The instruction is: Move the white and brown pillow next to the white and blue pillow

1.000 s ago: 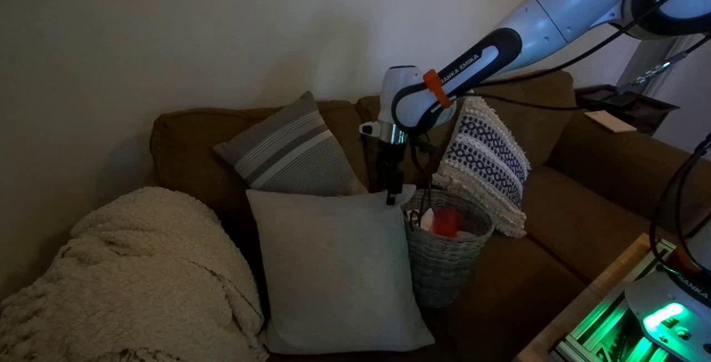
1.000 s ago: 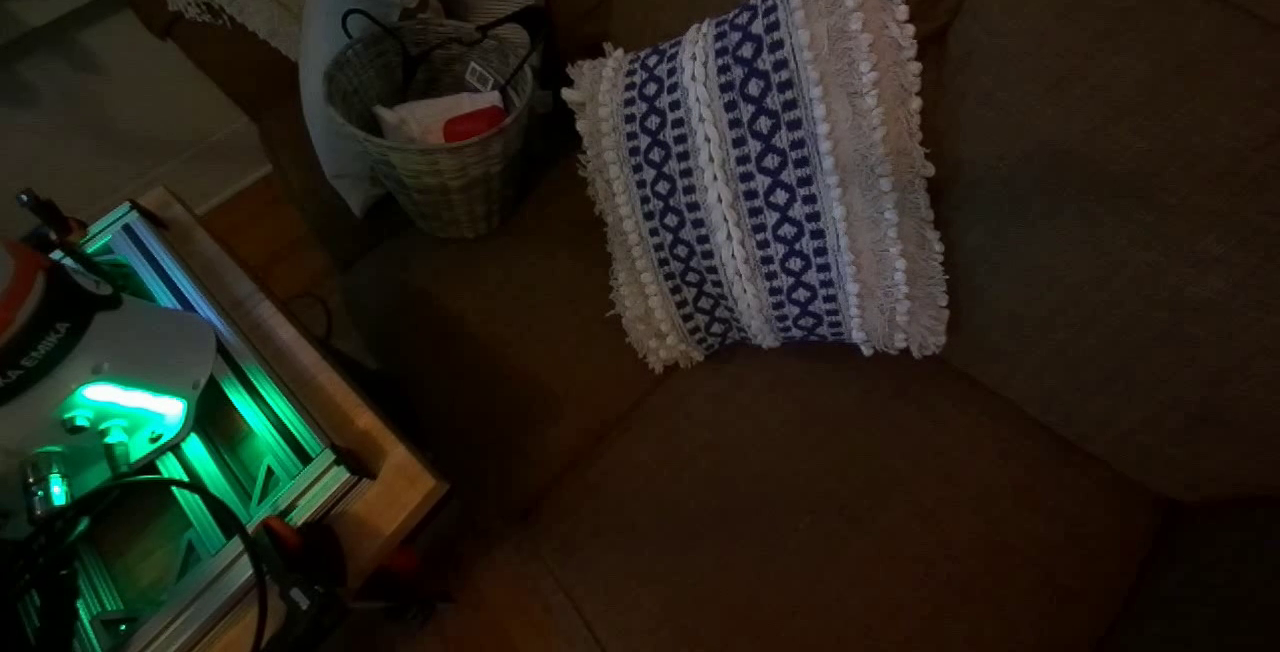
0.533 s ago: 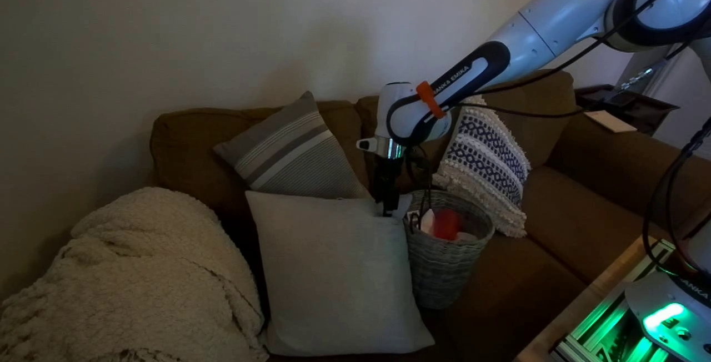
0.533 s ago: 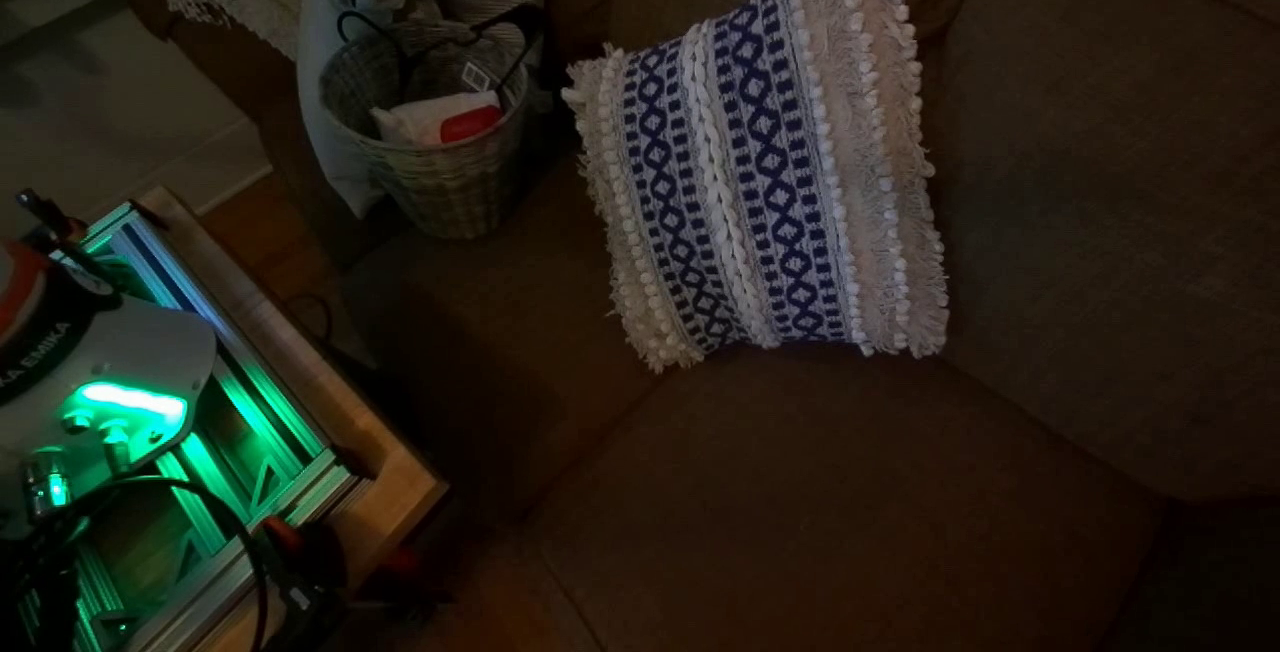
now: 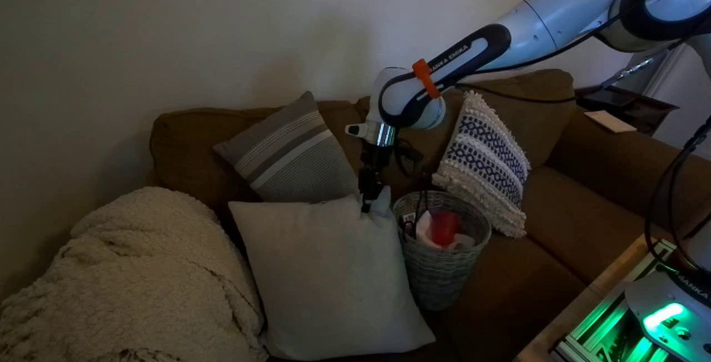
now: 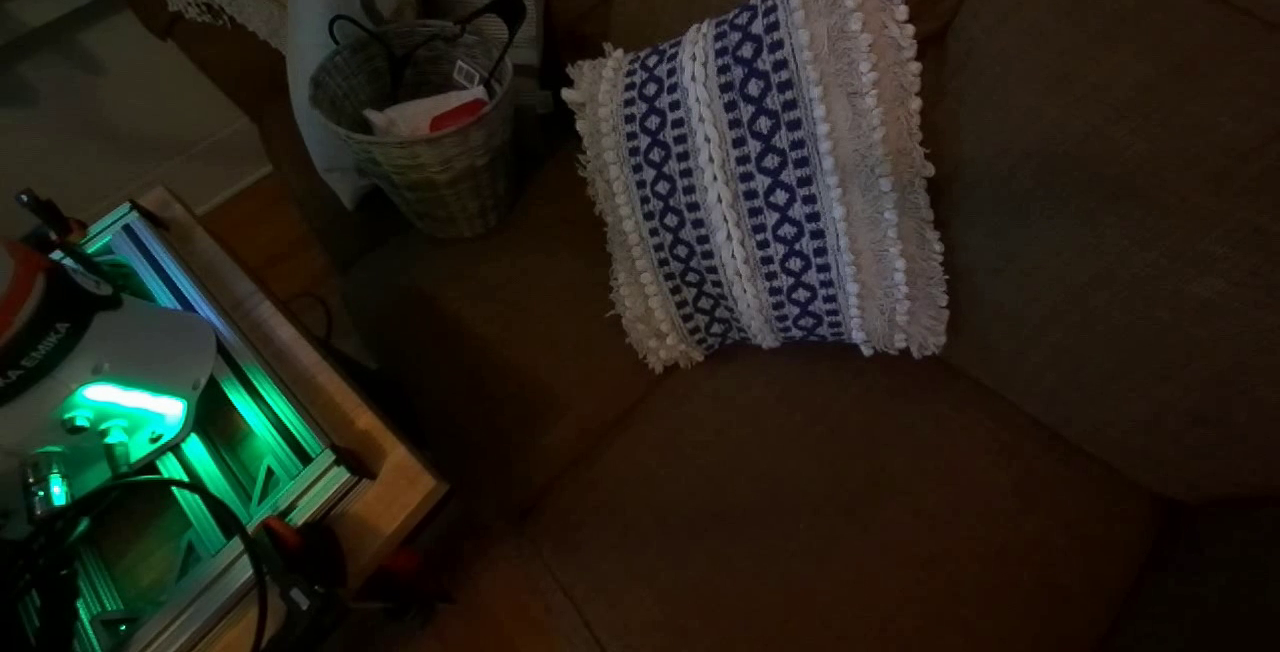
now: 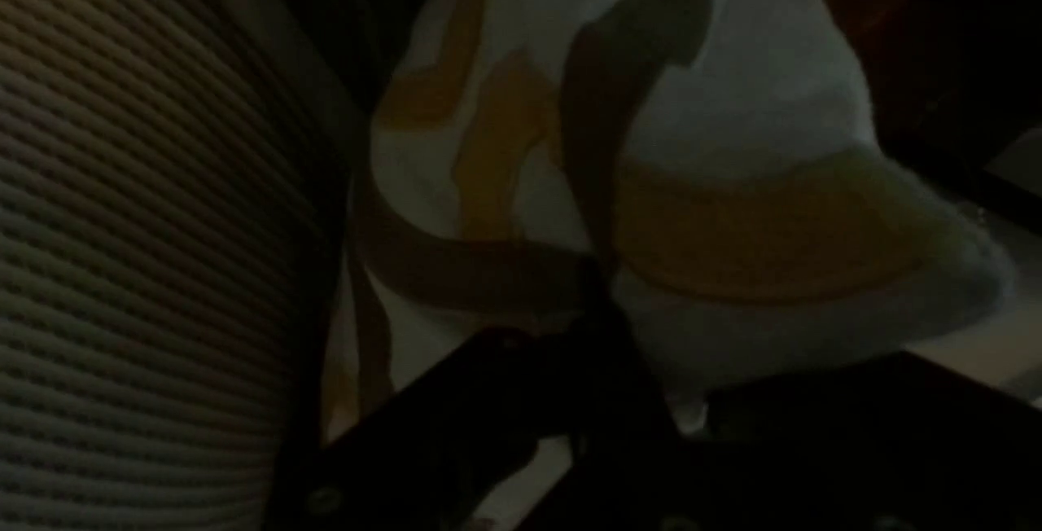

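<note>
white and brown pillow — mostly below tool | tool — pinching pillow's top edge near a corner

white and brown pillow: one face patterned in brown and ochre waves, one plain pale | white and blue pillow: banded in navy diamonds | grey pillow: pale-striped

Under dim light, a plain, pale wall rises, softly shadowed, behind a brown sofa. A dark piece of furniture stands just beyond the sofa's armrest. In an exterior view, brown floor shows between the sofa and a wooden tabletop.
</note>
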